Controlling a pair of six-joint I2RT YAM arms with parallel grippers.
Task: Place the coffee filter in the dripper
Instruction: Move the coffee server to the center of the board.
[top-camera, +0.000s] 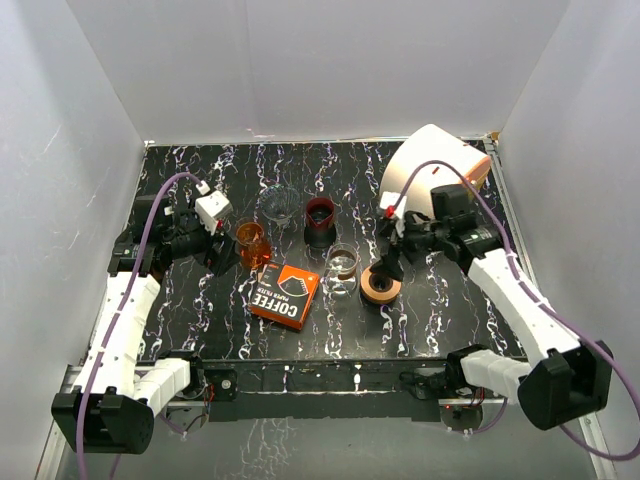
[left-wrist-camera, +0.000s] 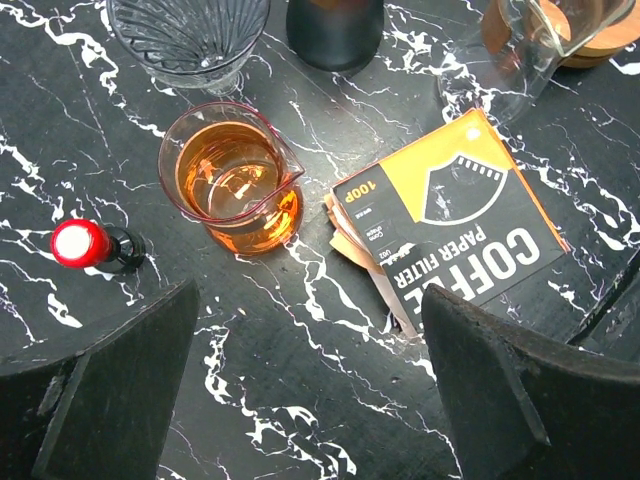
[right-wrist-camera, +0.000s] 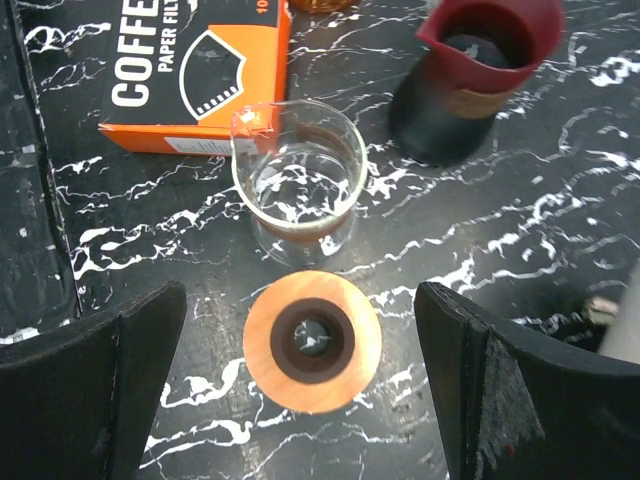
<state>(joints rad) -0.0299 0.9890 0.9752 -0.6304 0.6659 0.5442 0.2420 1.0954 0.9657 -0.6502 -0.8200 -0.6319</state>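
Observation:
The coffee filter pack is a flat orange and black packet lying on the marble table, with brown paper filters sticking out of its left end. The dripper is a clear ribbed glass cone standing behind it, and its rim shows at the top of the left wrist view. My left gripper hovers open over bare table, just left of the pack and of an orange glass carafe. My right gripper hangs open above a wooden ring, holding nothing.
A clear glass beaker stands between the ring and the pack. A dark cup with a red rim sits beside the dripper. A white rounded vessel fills the back right. A small red-capped object lies left of the carafe.

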